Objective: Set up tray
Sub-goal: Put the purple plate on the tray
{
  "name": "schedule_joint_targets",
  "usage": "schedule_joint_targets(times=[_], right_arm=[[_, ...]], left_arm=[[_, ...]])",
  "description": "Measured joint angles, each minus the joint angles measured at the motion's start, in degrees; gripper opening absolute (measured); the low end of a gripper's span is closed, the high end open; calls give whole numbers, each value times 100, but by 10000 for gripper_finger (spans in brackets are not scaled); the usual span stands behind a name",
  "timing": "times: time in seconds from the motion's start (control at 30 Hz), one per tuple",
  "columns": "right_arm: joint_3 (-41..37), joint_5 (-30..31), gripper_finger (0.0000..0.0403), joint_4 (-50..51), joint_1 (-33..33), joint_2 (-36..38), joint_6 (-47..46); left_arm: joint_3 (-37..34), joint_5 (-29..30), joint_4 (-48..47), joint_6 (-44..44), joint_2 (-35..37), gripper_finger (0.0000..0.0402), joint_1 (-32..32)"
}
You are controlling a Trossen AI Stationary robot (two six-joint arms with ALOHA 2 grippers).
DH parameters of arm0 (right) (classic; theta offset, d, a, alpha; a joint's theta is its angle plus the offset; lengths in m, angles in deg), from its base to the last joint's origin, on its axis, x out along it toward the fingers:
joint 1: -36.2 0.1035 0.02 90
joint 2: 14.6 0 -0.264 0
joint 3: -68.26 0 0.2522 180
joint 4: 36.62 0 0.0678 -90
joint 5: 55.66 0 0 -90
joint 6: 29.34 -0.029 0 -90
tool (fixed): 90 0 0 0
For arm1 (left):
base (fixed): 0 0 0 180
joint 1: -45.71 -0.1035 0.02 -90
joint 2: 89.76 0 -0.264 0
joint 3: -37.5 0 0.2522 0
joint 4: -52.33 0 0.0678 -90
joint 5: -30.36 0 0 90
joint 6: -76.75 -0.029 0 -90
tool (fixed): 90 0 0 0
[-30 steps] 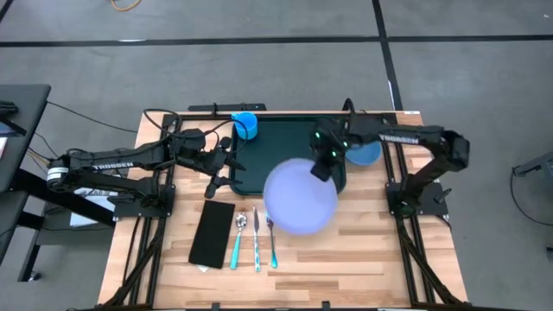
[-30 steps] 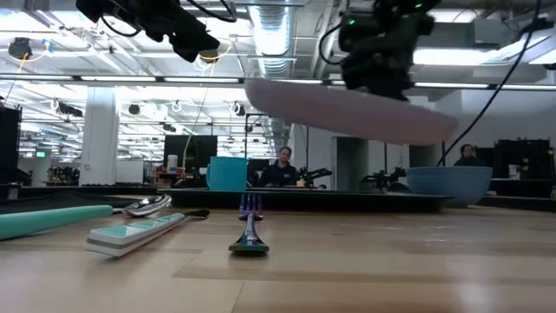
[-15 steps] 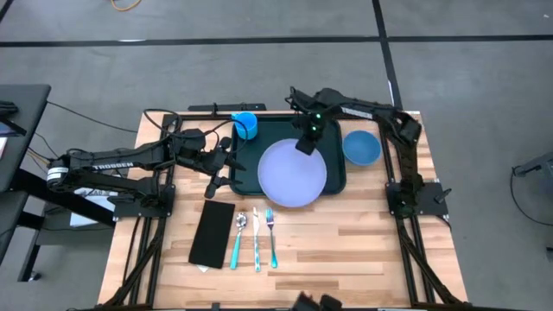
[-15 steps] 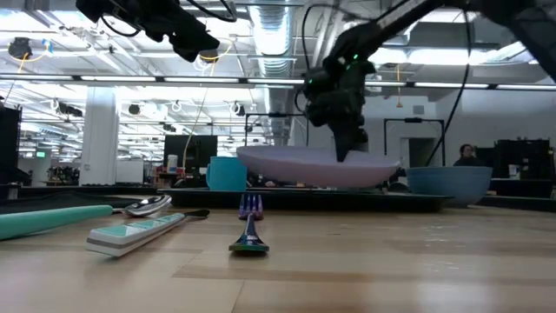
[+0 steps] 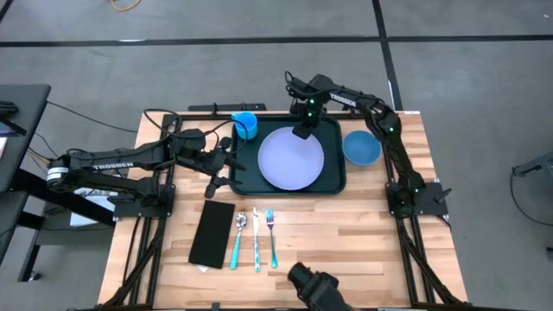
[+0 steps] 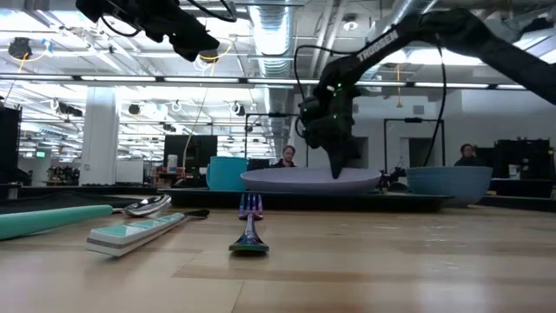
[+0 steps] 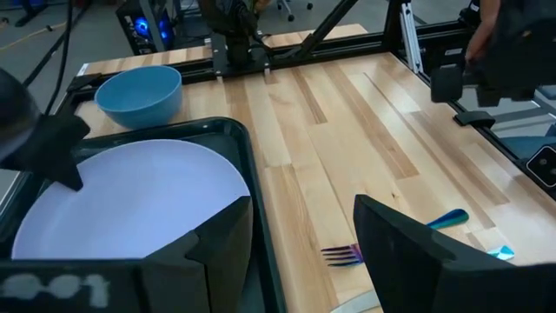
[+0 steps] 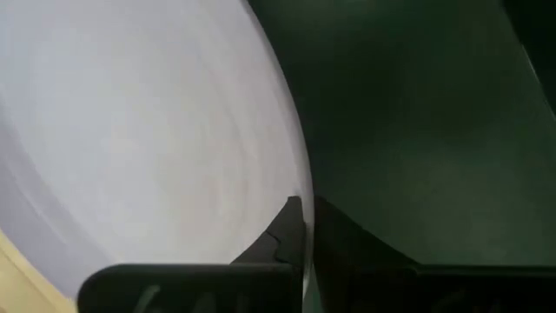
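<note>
While the wooden table [image 5: 346, 233] fills the lower middle of the high view, the dark tray [image 5: 333, 177] sits at its far middle, with the lavender plate [image 5: 291, 159] lying inside it and covering most of its floor. The right gripper [image 5: 302, 131] is at the plate's far edge, its fingers pinching the rim – the right wrist view shows the two dark tips closed tight on either side of that thin edge. The left gripper [image 5: 218, 166] hangs just beside the tray's left rim, its fingers [image 7: 408, 252] about half open and holding nothing.

A blue bowl [image 5: 362, 147] stands on the table just right of the tray, and a blue cup [image 5: 246, 124] at the tray's far left corner. Nearer the front edge lies a black napkin [image 5: 212, 233], then – side by side to its right – a spoon [image 5: 238, 239], a knife [image 5: 256, 239] and a fork [image 5: 271, 236].
</note>
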Motion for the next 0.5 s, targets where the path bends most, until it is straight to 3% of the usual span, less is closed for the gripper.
schedule_joint_targets(times=[0.5], right_arm=[[500,-13,1,84,-101,-453,137]], left_arm=[[0,3,-6,0,1,192,0]])
